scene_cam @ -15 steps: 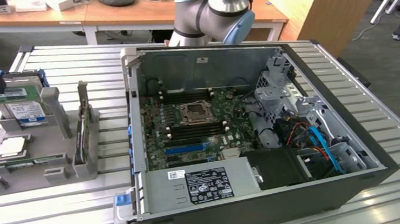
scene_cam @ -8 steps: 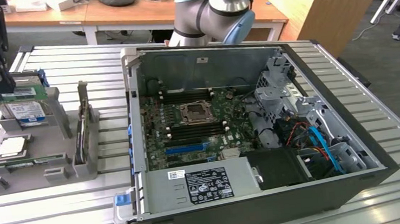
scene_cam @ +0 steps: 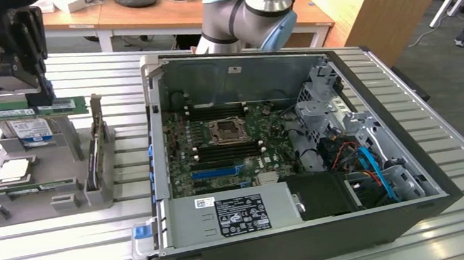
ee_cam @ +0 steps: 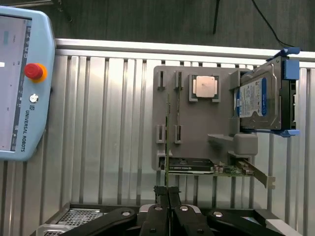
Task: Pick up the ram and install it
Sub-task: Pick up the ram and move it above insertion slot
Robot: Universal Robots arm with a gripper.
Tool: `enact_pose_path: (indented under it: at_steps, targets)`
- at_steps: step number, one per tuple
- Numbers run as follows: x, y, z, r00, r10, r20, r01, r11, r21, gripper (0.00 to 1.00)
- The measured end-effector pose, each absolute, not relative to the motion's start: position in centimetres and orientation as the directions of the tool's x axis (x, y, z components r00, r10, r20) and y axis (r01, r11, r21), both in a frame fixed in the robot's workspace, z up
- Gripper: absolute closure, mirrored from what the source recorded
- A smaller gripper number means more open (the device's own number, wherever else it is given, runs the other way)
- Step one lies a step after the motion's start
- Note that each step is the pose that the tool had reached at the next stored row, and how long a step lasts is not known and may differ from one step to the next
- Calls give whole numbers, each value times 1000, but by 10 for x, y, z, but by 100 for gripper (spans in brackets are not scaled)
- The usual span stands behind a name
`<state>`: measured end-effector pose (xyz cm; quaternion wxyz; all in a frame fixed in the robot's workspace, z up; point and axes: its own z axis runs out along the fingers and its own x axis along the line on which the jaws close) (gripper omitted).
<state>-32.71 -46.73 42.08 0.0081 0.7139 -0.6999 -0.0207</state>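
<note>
Ram [scene_cam: 3, 113] hangs level, pinched in the closed tool [scene_cam: 42, 99] over the grey holder [scene_cam: 68, 182]; one end is cut off by the exterior view's left edge. The holder and an open computer case [scene_cam: 302, 161] sit on a slatted metal bench [scene_cam: 58, 258], with wooden desks [scene_cam: 121, 17] behind.

From the wrist, the ram [ee_cam: 167, 137] is an edge-on sliver, its chips hidden, rising from the tool [ee_cam: 168, 191]. A teach pendant [ee_cam: 19, 78] is half cropped.

I'm reading UNIVERSAL ROBOTS, printed lengthwise on the teach pendant [ee_cam: 24, 83] near its red button [ee_cam: 34, 72]. White label on the ram [scene_cam: 12, 112], hard drive [ee_cam: 256, 98] label, power supply [scene_cam: 241, 214] sticker: all print too small for me to read
</note>
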Motion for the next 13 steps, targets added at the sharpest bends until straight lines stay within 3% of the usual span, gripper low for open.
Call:
enact_pose_path:
  at_steps: [13]
  targets:
    - [-295, -467, 421, 20, -1000, -18, -999, -20, 41, 88]
